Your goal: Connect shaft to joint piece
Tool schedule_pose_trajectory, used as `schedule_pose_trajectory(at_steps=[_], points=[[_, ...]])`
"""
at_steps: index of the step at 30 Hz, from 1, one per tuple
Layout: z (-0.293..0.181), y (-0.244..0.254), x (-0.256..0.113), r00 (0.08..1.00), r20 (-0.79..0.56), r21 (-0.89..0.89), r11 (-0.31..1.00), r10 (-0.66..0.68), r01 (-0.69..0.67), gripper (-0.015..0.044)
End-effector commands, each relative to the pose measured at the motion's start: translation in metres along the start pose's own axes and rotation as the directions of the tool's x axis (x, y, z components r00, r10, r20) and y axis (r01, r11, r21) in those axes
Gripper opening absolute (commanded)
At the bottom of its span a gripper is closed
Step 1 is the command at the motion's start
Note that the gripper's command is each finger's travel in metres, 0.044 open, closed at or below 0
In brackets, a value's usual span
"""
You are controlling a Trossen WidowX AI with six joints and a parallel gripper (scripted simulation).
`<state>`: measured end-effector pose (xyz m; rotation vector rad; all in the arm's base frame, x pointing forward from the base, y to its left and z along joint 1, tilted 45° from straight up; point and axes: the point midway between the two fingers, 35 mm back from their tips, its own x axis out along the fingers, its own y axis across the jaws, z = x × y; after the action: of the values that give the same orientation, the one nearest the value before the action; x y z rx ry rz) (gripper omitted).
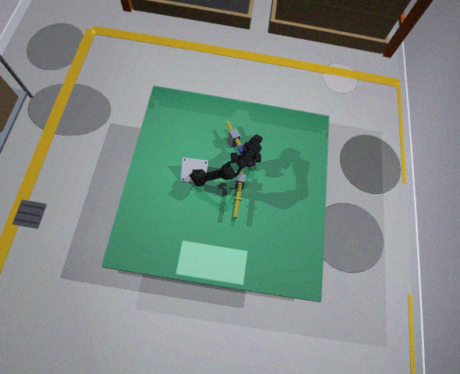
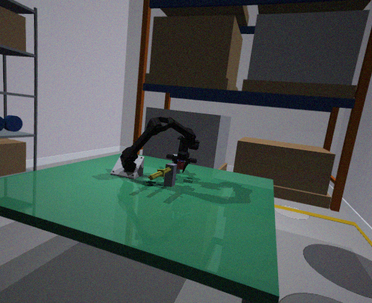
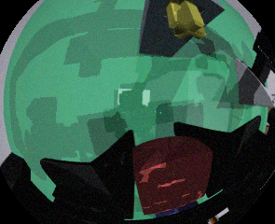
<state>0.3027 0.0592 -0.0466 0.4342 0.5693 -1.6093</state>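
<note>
My gripper [image 3: 154,131] [image 2: 181,166] is shut on the red joint piece [image 3: 174,170] [image 2: 180,163], with one finger on each side of it. The first yellow shaft [image 1: 228,125] runs through its grey block [image 1: 233,137] and ends in a blue part [image 1: 240,149] beside the gripper. The second yellow shaft [image 1: 236,207] [image 2: 156,174] [image 3: 185,18] sits in its own grey block [image 1: 241,178] [image 2: 170,176] [image 3: 155,37]. Its near end faces the joint piece across a gap in the wrist view. The arm hides the joint in the top view, and the exact direction of its opening cannot be told.
The arm reaches over from its white base plate [image 1: 187,164] [image 2: 117,172], which is beside the two shafts on the green table [image 1: 150,241] [image 2: 212,221]. A pale green rectangle [image 1: 212,262] lies near one table edge. Shelves with boxes stand beyond the table.
</note>
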Motion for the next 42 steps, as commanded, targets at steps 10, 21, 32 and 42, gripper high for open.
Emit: schedule_pose_trajectory(at_steps=[10,21,32,42], points=[[0.0005,-0.0023,-0.0012,1.0,0.027,0.051,0.999,-0.01,0.009,0.0],[0.0005,-0.002,-0.0011,1.0,0.024,0.047,0.999,-0.009,0.008,0.0],[0.0005,-0.002,-0.0011,1.0,0.024,0.047,0.999,-0.009,0.008,0.0147],[0.0005,-0.002,-0.0011,1.0,0.024,0.047,0.999,-0.009,0.008,0.0357]])
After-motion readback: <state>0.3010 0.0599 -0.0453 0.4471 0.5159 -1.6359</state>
